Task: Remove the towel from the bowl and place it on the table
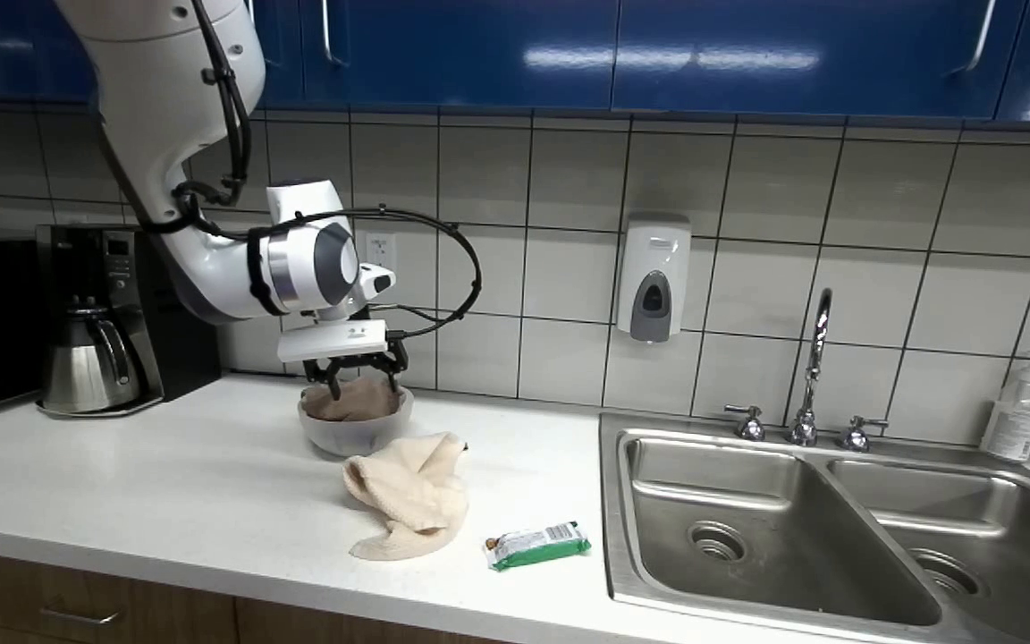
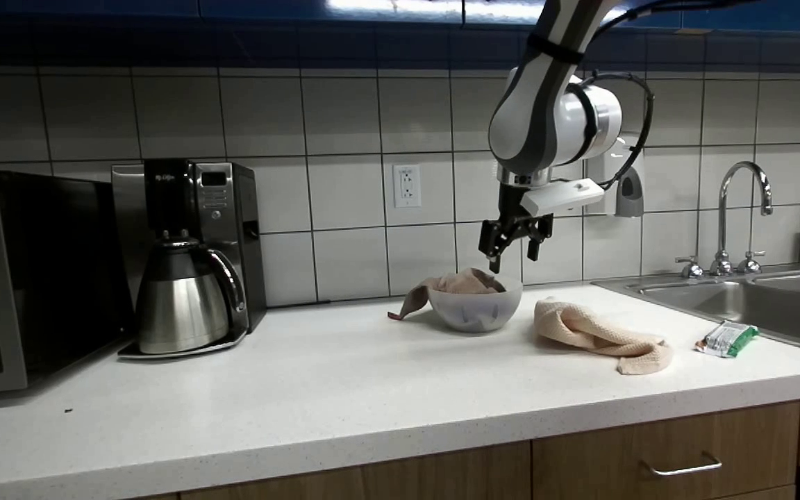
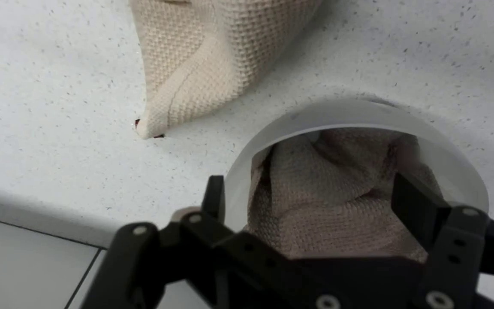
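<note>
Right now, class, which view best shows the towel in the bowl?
The wrist view: it looks down closely on the brown towel, showing folds. Both exterior views show mainly its top; in an exterior view, one end hangs out.

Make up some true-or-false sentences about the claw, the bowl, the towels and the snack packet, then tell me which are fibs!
The brown towel hangs partly over the rim of the translucent bowl. True.

The claw is squeezed shut on the brown towel. False: the claw is open.

The peach towel lies on the countertop. True.

The snack packet is down in the sink. False: it lies on the countertop beside the sink.

The translucent bowl is upside down. False: it stands upright, with the brown towel partly inside.
</note>
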You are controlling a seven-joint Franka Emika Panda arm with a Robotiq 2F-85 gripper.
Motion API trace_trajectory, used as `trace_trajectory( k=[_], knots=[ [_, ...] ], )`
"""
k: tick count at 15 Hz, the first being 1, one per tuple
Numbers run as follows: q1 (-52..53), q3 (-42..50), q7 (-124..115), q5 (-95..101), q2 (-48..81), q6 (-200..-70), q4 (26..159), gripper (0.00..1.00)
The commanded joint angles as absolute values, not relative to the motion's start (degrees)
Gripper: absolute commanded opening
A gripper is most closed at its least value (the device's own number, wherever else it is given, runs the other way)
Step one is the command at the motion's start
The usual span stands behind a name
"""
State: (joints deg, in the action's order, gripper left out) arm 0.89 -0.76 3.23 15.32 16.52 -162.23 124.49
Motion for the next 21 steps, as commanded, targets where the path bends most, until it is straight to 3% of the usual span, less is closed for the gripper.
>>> trace_trajectory(
  k=[1,19,20,21],
  knots=[
    [0.01,-2.55,8.22,11.12,21.36,-163.46,119.45,1.0],
    [-2.07,-6.06,15.3,8.01,39.69,-164.39,102.59,1.0],
    [-2.15,-6.17,15.45,8.04,40.17,-164.44,102.07,0.94],
    [-2.35,-6.44,15.64,7.97,40.49,-164.42,101.72,0.74]
  ],
)
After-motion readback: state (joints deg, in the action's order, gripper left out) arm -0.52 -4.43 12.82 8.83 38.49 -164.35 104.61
